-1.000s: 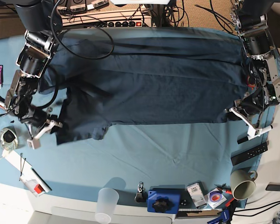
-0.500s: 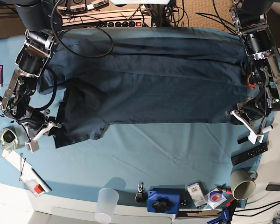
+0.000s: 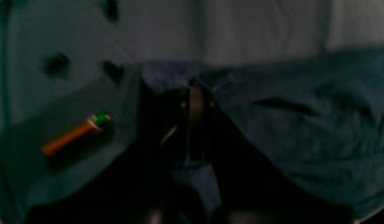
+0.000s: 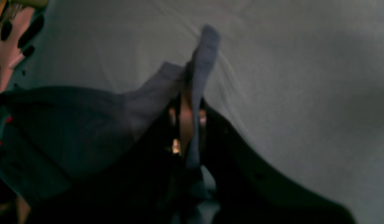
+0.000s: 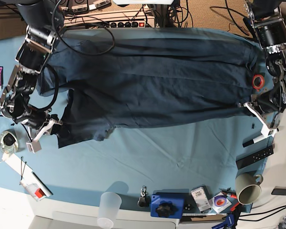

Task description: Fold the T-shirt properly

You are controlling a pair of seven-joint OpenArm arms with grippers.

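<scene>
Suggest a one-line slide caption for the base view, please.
Both arms pinch the near edge of the navy T-shirt, right gripper and left gripper, stretching it across the teal table cloth.

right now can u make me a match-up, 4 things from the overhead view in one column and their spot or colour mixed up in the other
Things:
1. T-shirt
2. mug
3. clear plastic cup
4. red tape roll

Descriptions:
a. near table edge, toward the left
b. dark navy, spread between both arms
c. olive-beige, near right corner
d. right side, close to the left gripper

Pairs: 1-b, 2-c, 3-a, 4-d
</scene>
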